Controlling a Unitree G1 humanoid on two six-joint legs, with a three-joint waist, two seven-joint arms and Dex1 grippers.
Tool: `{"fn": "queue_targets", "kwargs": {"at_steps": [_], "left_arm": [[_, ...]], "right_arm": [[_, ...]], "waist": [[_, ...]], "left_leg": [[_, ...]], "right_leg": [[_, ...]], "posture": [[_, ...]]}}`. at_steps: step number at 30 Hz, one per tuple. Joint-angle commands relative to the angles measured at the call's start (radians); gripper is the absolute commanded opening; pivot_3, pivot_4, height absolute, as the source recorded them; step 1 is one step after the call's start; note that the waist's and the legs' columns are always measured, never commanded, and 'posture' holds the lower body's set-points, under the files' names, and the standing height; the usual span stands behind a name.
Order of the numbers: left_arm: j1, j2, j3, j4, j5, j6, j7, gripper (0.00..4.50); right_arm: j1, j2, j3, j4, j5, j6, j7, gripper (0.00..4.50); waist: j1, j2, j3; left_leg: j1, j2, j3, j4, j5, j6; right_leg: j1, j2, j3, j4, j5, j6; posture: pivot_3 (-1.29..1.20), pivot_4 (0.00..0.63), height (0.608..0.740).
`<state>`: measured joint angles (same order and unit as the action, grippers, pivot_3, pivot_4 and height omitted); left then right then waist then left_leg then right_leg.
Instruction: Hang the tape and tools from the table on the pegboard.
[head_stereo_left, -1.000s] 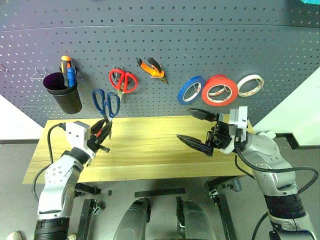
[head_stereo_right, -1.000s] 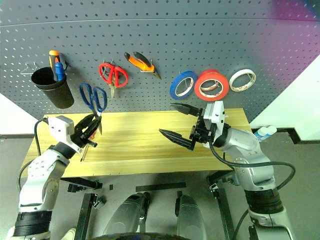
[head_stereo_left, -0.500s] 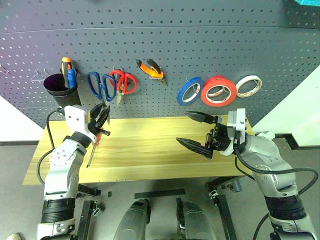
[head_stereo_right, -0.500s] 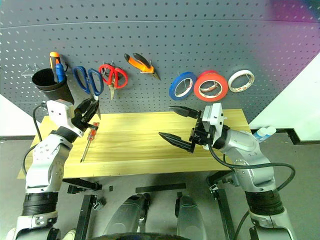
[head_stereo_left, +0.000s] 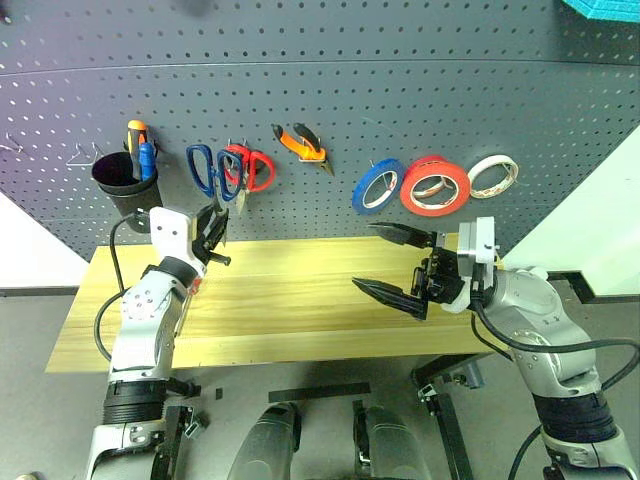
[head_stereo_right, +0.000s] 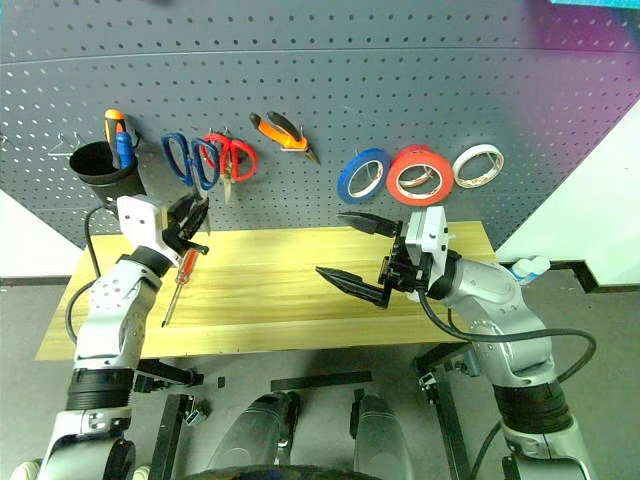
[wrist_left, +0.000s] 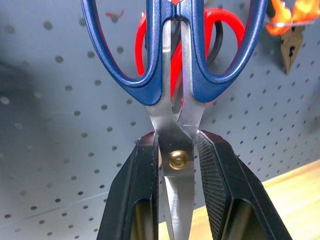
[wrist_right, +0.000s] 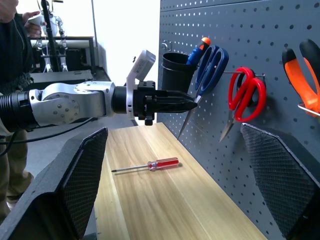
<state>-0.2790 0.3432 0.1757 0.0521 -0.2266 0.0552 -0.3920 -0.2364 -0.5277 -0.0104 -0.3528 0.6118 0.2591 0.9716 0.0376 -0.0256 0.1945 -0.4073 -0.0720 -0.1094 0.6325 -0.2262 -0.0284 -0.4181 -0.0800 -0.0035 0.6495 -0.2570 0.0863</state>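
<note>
One tool, the screwdriver (head_stereo_right: 181, 281), remains on the bench (head_stereo_right: 270, 300); tape (head_stereo_left: 436, 186) and pliers (head_stereo_left: 303, 142) hang. Left gripper (head_stereo_left: 212, 232) fingers clench blue scissors (head_stereo_left: 208, 170), seemingly unhooked; right gripper (head_stereo_left: 392, 262) fingers spread empty.

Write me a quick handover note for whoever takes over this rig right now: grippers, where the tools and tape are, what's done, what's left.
Left gripper: shut on the blue-handled scissors at the pivot, handles up against the pegboard beside the red-handled scissors; whether they are hooked on, I can't tell.
Right gripper: open, holding nothing, above the table.
Done: pliers and orange-red tape hang on the pegboard.
Left: get the scissors onto a hook and release, then hang the red-handled screwdriver lying on the table.
</note>
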Motion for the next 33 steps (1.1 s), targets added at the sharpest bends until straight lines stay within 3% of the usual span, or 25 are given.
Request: {"fn": "queue_targets", "kwargs": {"at_steps": [1, 22, 26, 30, 32, 33], "left_arm": [[-0.023, 0.011, -0.007, 0.002, 0.029, -0.028, 0.011, 0.83], [-0.050, 0.003, -0.011, 0.071, 0.068, -0.047, 0.025, 0.83], [-0.056, -0.001, -0.008, 0.086, 0.060, -0.047, 0.022, 1.93], [-0.044, 0.006, 0.001, 0.089, 0.061, -0.062, 0.021, 3.36], [-0.021, 0.008, 0.017, 0.066, 0.037, -0.051, 0.012, 3.83], [-0.005, 0.010, 0.026, 0.052, 0.021, -0.043, 0.003, 3.83]], "right_arm": [[-0.003, -0.003, -0.012, -0.043, 0.008, -0.004, -0.006, 4.50], [0.010, 0.001, -0.023, -0.083, 0.066, 0.032, -0.025, 4.50], [0.010, 0.000, -0.021, -0.081, 0.063, 0.033, -0.025, 4.50], [0.011, -0.001, -0.016, -0.081, 0.057, 0.033, -0.026, 4.50], [0.011, -0.003, -0.017, -0.080, 0.055, 0.033, -0.025, 4.50], [0.010, -0.004, -0.018, -0.079, 0.054, 0.033, -0.025, 4.50]], "waist": [[0.000, 0.000, -0.002], [-0.001, 0.000, -0.010], [0.000, 0.000, -0.010], [-0.001, 0.000, -0.010], [-0.002, 0.000, -0.010], [-0.003, 0.001, -0.010]], "left_leg": [[0.000, 0.000, 0.000, 0.000, 0.000, 0.000], [0.002, 0.000, 0.000, 0.001, 0.000, 0.000], [0.005, 0.000, 0.000, 0.001, 0.000, 0.000], [0.011, 0.000, 0.000, 0.001, 0.000, 0.000], [0.013, 0.000, 0.000, 0.000, 0.000, 0.000], [0.014, 0.000, 0.000, 0.000, 0.000, 0.000]], "right_leg": [[0.000, 0.000, 0.000, 0.000, 0.000, 0.000], [0.003, 0.000, 0.000, 0.000, 0.001, 0.000], [0.006, 0.000, 0.000, 0.000, 0.001, 0.000], [0.011, 0.000, 0.000, 0.000, 0.001, 0.000], [0.013, 0.000, 0.000, 0.000, 0.001, 0.000], [0.014, 0.000, 0.000, 0.000, 0.001, 0.000]], "posture": [[0.01, 0.112, 0.740], [0.00, 0.108, 0.740], [0.00, 0.108, 0.740], [0.00, 0.108, 0.740], [0.00, 0.108, 0.740], [0.00, 0.108, 0.740]]}}
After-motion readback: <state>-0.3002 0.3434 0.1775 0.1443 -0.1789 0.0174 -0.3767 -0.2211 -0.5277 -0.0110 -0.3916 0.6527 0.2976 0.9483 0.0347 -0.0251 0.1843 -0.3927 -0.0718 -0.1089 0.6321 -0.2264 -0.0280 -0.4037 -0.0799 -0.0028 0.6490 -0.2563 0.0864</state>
